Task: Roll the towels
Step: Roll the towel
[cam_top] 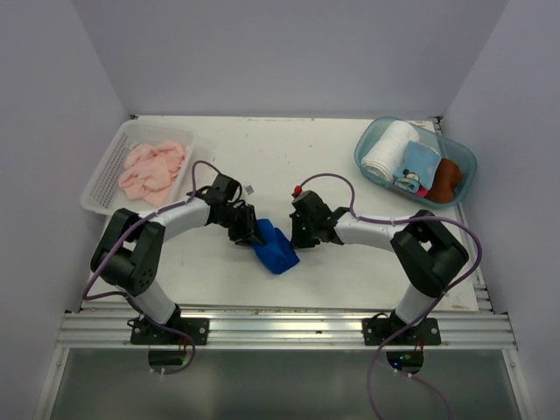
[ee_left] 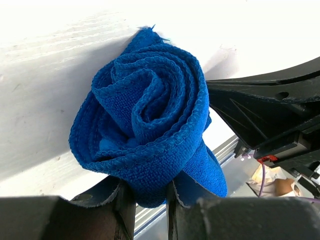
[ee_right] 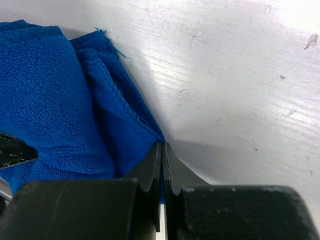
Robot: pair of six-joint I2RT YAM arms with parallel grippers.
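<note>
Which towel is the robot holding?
The royal blue towel, rolled up mid-table, held by the left gripper and right gripper; the pink towel lies loose in its basket.

The top camera looks down from above and behind the arms (cam_top: 179,214) onto the whole counter (cam_top: 350,175). Both wrist cameras sit low and very close (facing each other), sharing the blue towel (cam_top: 276,249) with it.

One royal blue towel (cam_top: 276,252), one pink towel (cam_top: 153,171), one basket (cam_top: 101,175), one tub (cam_top: 469,164).

rolled towel (cam_top: 278,251) mid-table (cam_top: 262,149), other towel (cam_top: 153,169) in basket (cam_top: 103,175) rear-L, tub (cam_top: 360,156) rear-R
</note>
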